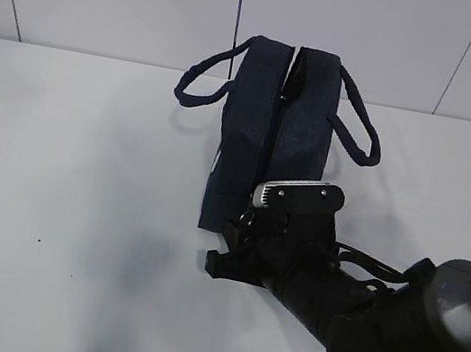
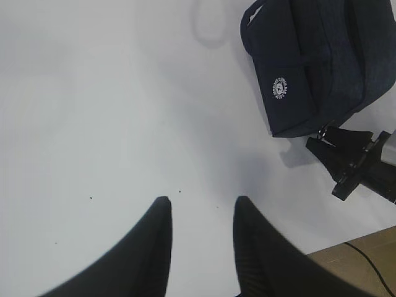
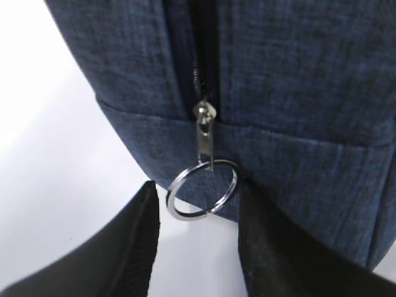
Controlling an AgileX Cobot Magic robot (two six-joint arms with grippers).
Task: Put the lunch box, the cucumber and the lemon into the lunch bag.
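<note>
1. Standing upright near the far edge of the white table (image 1: 49,198), the boxy dark navy fabric lunch bag (image 1: 252,133) with two loop handles showed a narrow gap at the far end of its top seam; the near end appeared zipped.
2. The silver ring pull (image 3: 202,189) hung from the zipper slider (image 3: 205,112) at the bag's near end face, just above the tabletop.
3. The right gripper (image 3: 198,241) sat at that end face with its two black fingers apart, one on either side of the ring. The ring lay between them, its right edge close to or touching the right finger (image 3: 278,247); no clamp on it was visible.
4. The left gripper (image 2: 201,247) hovered over bare table towards the near left part of the surface, well apart from the bag, its fingers apart and empty.
5. The round white logo (image 2: 281,88) showed on the bag's left side panel in the left wrist view.
6. The lunch box, the cucumber and the lemon appeared in none of the three views; their positions could not be told.
7. Judged progress: early. The bag remained to be unzipped, which probably called for closing on the ring; all three items remained to be loaded, as far as the views showed.
</note>
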